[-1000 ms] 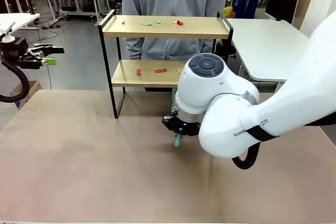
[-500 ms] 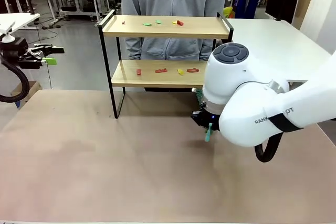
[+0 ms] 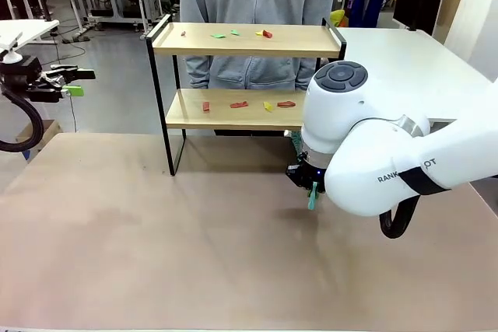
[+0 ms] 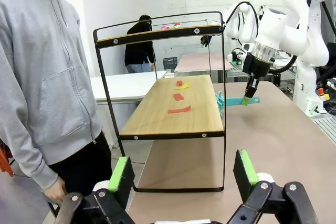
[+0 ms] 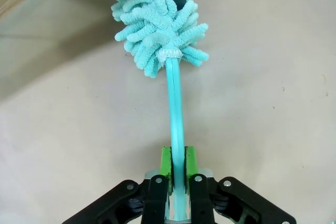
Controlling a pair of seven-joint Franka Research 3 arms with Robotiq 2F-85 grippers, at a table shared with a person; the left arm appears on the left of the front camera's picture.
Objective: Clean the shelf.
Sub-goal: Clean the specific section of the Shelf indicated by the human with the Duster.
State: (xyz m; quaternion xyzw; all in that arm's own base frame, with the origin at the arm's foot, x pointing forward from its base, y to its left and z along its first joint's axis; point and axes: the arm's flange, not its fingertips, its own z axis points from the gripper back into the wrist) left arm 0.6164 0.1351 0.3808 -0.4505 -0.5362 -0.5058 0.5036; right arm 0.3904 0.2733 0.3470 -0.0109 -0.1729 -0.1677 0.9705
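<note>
The shelf (image 3: pixel 296 40), pale wooden boards in a thin black frame, stands at the far middle of the table (image 3: pixel 140 239), with small coloured scraps (image 3: pixel 239 104) on both tiers. The right gripper (image 5: pixel 178 162) pinches the slim teal handle of a fluffy chenille duster (image 5: pixel 157 24) (noodle-like head beside the lower board's right end). The left gripper (image 4: pixel 184 167) hangs wide and empty at the left.

The brown bench (image 3: pixel 156 254) in front of me carries the shelf (image 3: pixel 307 39), which stands near the far edge on its thin black frame. On its upper board I see small scraps: a red bit (image 3: pixel 183 33), two green ones (image 3: pixel 219 35) and a red-and-yellow piece (image 3: pixel 265 33). The lower board holds three red scraps (image 3: pixel 239 104) and a yellow one (image 3: pixel 267 106), lying in a loose row.
</note>
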